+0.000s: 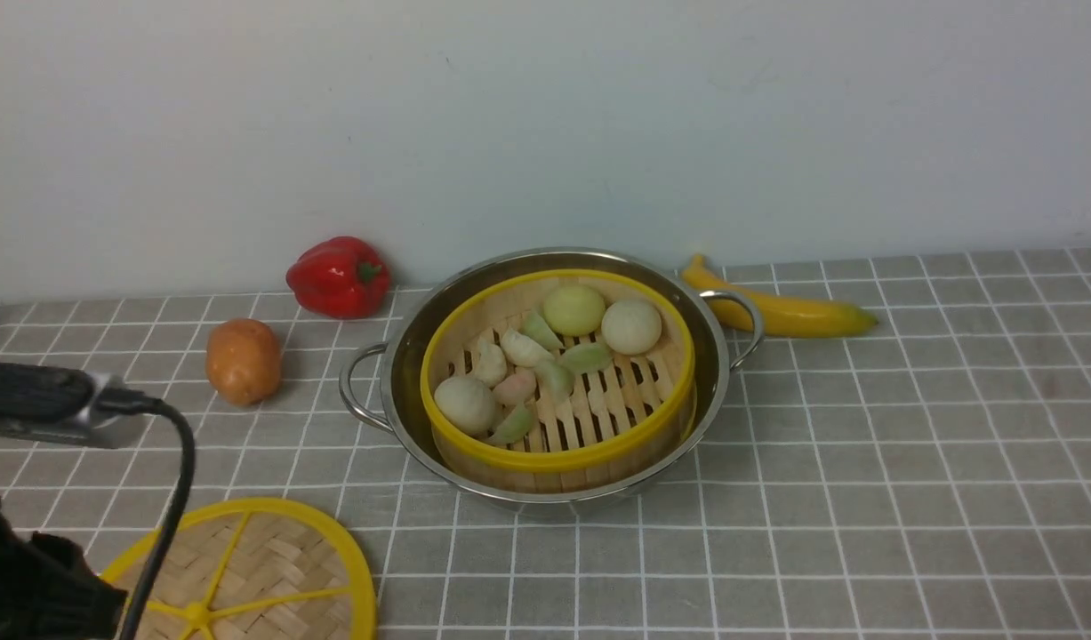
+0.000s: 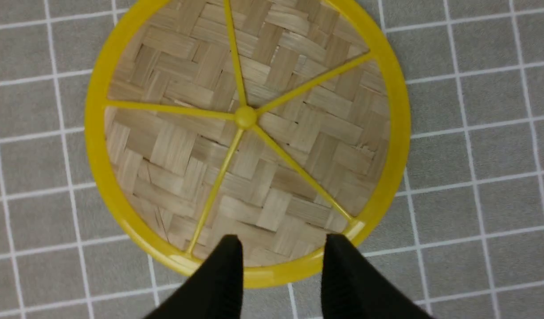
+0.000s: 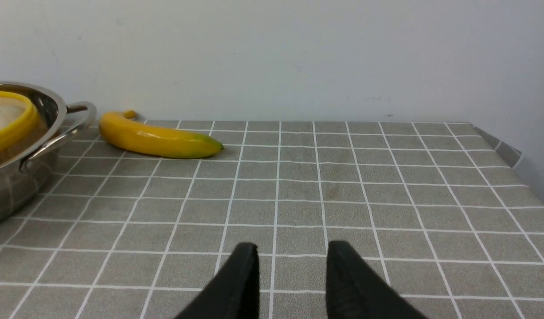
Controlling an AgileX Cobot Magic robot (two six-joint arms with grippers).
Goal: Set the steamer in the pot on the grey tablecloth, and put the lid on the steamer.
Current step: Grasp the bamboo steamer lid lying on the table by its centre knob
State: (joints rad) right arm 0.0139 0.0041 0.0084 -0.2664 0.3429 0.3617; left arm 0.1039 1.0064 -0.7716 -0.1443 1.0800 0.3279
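The steamer (image 1: pixel 554 459), a yellow-rimmed bamboo basket holding buns and dumplings, sits inside the shiny pot (image 1: pixel 360 391) on the grey tablecloth (image 1: pixel 865 462). The woven lid (image 1: pixel 252 569) lies flat on the cloth at the front left, apart from the pot. In the left wrist view my left gripper (image 2: pixel 283 241) hangs open above the lid (image 2: pixel 298 133), its black fingertips over the near rim with nothing between them. My right gripper (image 3: pixel 291 248) is open over bare cloth, to the right of the pot (image 3: pixel 14 186); it is out of the front view.
A banana (image 1: pixel 785 311) lies behind the pot's right handle by the wall. A red pepper (image 1: pixel 339 276) and a potato (image 1: pixel 243 360) sit at the back left. The cloth's right edge (image 3: pixel 498 141) meets a white wall beyond the right gripper.
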